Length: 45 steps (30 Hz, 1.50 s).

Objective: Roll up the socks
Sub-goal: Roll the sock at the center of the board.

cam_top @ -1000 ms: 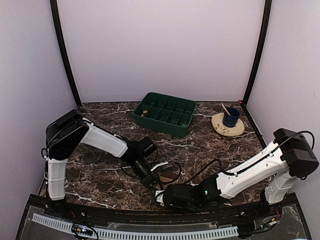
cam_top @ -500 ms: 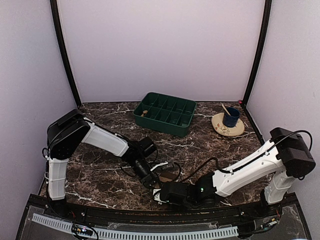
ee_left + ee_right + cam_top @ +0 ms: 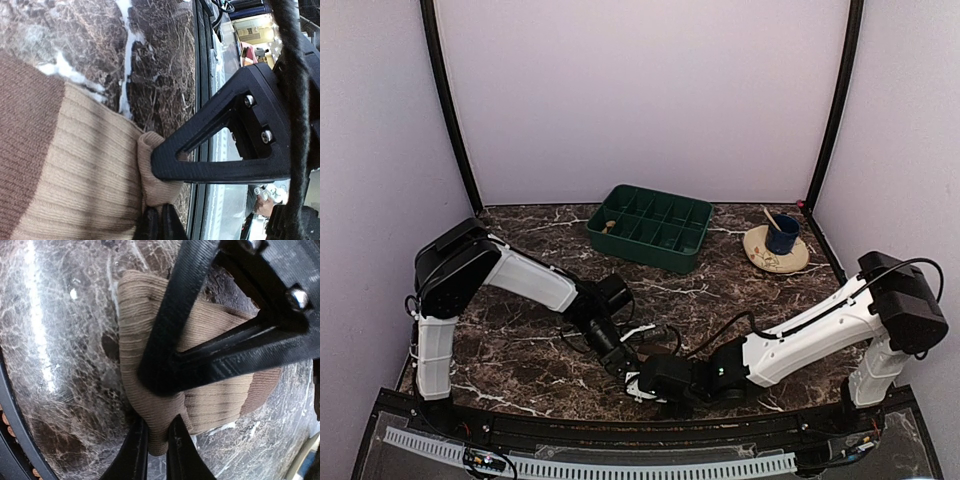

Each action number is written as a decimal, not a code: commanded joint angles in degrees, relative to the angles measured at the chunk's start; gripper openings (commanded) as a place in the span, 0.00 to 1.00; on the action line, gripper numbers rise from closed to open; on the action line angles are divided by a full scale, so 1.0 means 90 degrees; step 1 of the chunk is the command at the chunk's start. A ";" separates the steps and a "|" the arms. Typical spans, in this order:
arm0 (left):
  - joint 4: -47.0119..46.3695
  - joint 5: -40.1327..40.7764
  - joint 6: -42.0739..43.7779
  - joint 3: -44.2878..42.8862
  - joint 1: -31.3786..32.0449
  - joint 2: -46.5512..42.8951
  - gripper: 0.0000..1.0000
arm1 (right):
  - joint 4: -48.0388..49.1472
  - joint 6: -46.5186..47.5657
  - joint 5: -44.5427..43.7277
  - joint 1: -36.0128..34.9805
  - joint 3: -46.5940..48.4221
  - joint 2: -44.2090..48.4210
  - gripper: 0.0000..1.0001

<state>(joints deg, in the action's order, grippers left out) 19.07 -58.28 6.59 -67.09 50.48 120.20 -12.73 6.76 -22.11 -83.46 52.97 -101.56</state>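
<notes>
1. Left gripper (image 3: 160,222): on the near side of the green tray (image 3: 642,252), well apart from it and low over the marble table (image 3: 520,330). Jaws pressed almost together, pinching a bunched tan edge of the sock (image 3: 75,165)
2. Sock: ribbed tan with a brown section at one end. It lies flat on the table on the tray's near side, about level with the tray's middle. The top camera barely shows it under the two wrists
3. Sock vs grippers: both grip the same tan end, fold raised between them. Each gripper's finger frame crosses over the fabric in the other's wrist view, so they sit just beside each other
4. Right gripper (image 3: 156,447): a touch farther from the tray than the left one. Jaws narrow, with a tan fold nipped between the fingertips
5. Right of the tray, near it: a plate (image 3: 767,262) with a blue cup (image 3: 783,236) standing on it
6. Count: two arms, two grippers, one sock in view, one tray, one plate, one cup
</notes>
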 commanded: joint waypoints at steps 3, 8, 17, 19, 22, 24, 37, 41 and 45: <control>-0.0088 0.1074 -0.0556 0.0459 -0.0198 -0.0165 0.19 | -0.0549 -0.0438 0.0990 0.0324 -0.0187 -0.0134 0.07; -0.0740 0.1023 -0.1033 0.0854 -0.0383 -0.0713 0.24 | -0.0437 -0.0643 0.1396 0.0581 -0.0297 0.0031 0.07; -0.1796 0.1225 -0.1808 0.1539 -0.0618 -0.1500 0.28 | -0.0226 -0.1025 0.2270 0.1065 -0.0546 0.0294 0.07; -0.2020 0.1335 -0.1941 0.1660 -0.0618 -0.1627 0.29 | -0.0211 -0.1083 0.2497 0.1162 -0.0548 0.0287 0.07; -0.2430 0.1621 -0.2172 0.1928 -0.0618 -0.1892 0.30 | -0.0216 -0.1175 0.2774 0.1292 -0.0571 0.0273 0.07; -0.2757 0.1819 -0.2296 0.2116 -0.0619 -0.2075 0.30 | -0.0217 -0.1218 0.3030 0.1414 -0.0587 0.0244 0.07; -0.4931 0.2713 -0.2547 0.3685 -0.0484 -0.3676 0.33 | -0.0324 -0.1282 0.4627 0.2161 -0.0542 0.0091 0.07; -0.4532 0.3518 -0.2016 0.3737 0.0054 -0.4027 0.33 | -0.0431 -0.1279 0.5051 0.2365 -0.0434 -0.0038 0.07; -0.4219 0.4353 -0.1556 0.3804 0.0582 -0.4215 0.31 | -0.0501 -0.1332 0.5486 0.2532 -0.0365 -0.0109 0.05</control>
<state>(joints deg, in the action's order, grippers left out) -21.02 -27.86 -12.86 -34.26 52.14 84.99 -9.80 -4.01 22.68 -61.93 50.19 -99.77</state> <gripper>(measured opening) 0.325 0.068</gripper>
